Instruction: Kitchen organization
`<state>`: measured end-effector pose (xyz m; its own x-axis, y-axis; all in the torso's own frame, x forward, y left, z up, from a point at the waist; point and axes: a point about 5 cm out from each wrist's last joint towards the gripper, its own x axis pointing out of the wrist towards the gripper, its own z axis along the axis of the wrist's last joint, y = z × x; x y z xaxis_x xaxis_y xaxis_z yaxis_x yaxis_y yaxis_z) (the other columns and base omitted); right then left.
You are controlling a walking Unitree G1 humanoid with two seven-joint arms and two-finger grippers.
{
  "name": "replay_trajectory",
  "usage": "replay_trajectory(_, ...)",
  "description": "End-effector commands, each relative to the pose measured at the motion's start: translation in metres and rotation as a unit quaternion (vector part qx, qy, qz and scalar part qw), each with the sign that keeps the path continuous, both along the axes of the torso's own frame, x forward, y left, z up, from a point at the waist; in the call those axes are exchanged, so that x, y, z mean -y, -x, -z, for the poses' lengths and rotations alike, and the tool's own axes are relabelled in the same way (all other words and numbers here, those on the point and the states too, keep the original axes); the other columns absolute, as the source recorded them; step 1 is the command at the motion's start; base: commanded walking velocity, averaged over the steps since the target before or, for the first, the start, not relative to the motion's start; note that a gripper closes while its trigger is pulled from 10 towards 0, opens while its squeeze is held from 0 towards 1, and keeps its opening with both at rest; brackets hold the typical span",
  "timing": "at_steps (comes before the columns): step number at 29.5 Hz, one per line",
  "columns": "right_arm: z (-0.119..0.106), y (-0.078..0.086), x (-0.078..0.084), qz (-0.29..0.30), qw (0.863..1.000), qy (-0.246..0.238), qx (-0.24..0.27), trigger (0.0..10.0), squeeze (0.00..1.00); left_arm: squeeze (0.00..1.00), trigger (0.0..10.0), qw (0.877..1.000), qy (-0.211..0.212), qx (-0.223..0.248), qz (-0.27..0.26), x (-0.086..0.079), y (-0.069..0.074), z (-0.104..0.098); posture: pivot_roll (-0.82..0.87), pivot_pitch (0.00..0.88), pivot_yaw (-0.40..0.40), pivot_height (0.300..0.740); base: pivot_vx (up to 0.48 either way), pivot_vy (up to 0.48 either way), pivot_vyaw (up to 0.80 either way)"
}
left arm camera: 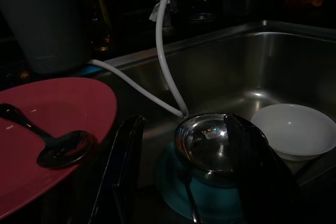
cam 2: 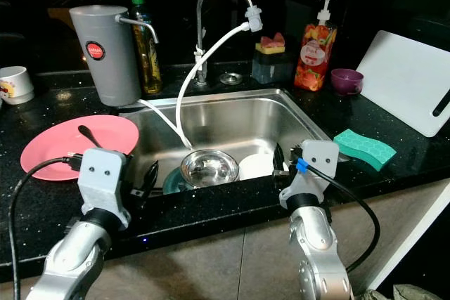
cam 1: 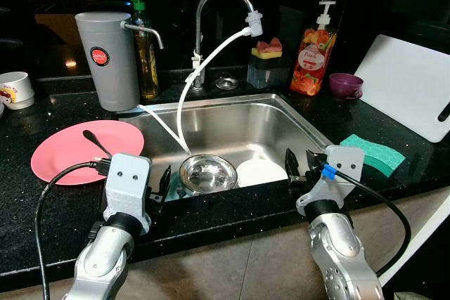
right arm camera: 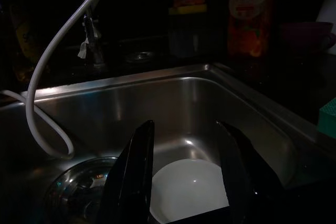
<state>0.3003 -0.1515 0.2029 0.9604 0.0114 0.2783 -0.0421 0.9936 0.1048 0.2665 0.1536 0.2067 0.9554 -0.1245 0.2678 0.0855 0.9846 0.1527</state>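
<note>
1. Dark kitchen; black speckled bench [cam 1: 63,209] round a steel sink [cam 1: 232,128]. In the sink sat a steel bowl [cam 1: 208,172] on a teal plate [left arm camera: 173,192], with a white bowl [cam 1: 260,172] just beside it. A white hose [cam 1: 184,103] ran from the tap [cam 1: 221,5] down to the steel bowl's rim.
2. On the bench, robot's left: a pink plate [cam 1: 67,149] with a dark spoon [cam 1: 96,142] lying on it, a grey jug [cam 1: 107,57], a white cup [cam 1: 15,89]. Robot's right: a green sponge [cam 1: 373,152], a white board [cam 1: 415,93], a purple cup [cam 1: 346,86], a soap bottle [cam 1: 314,50].
3. Left claw [cam 1: 163,186] hung at the sink's near edge, fingers apart, holding nothing, lined up on the steel bowl. Right claw [cam 1: 298,165] hung likewise, fingers apart and empty, over the white bowl.
4. Risks, as judged: the hose lay close to the steel bowl, so a lift could snag it. The steel bowl rested on the teal plate and might slide. The left claw sat just beside the pink plate's edge; a sideways move could knock plate and spoon.
5. Left wrist view showed the teal plate and a thin utensil [left arm camera: 188,203] under the steel bowl, barely seen from the head views. Head views gave the bench layout, dark in the wrist views.
</note>
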Motion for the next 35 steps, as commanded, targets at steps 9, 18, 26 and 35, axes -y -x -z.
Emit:
replay_trajectory(9, -0.0057, 0.0001, 0.0036, 0.008, 1.0, 0.001, 0.007, 10.0, 0.0, 0.0, 10.0, 1.0, -0.002, -0.007, -0.003, 0.0009, -0.0015, 0.0038, 0.13, 0.08, -0.051, 0.74, 0.0, 0.0, 0.0)
replay_trajectory(18, -0.0071, -0.0009, 0.0048, 0.013, 1.0, -0.001, 0.011, 10.0, 0.0, 0.0, 10.0, 1.0, -0.002, -0.003, 0.003, 0.0035, -0.0056, 0.0027, 0.13, 0.064, -0.043, 0.74, 0.0, 0.0, 0.0)
replay_trajectory(26, -0.0082, -0.0025, 0.0056, 0.014, 1.0, -0.003, 0.013, 10.0, 0.0, 0.0, 10.0, 1.0, -0.001, 0.005, 0.003, 0.0043, -0.0079, -0.0005, 0.14, 0.063, -0.049, 0.74, 0.0, 0.0, 0.0)
replay_trajectory(35, -0.0092, -0.0035, 0.0061, 0.013, 1.0, -0.003, 0.013, 10.0, 0.0, 0.0, 10.0, 1.0, 0.0, 0.004, -0.001, 0.0035, -0.0064, 0.0008, 0.14, 0.066, -0.056, 0.74, 0.0, 0.0, 0.0)
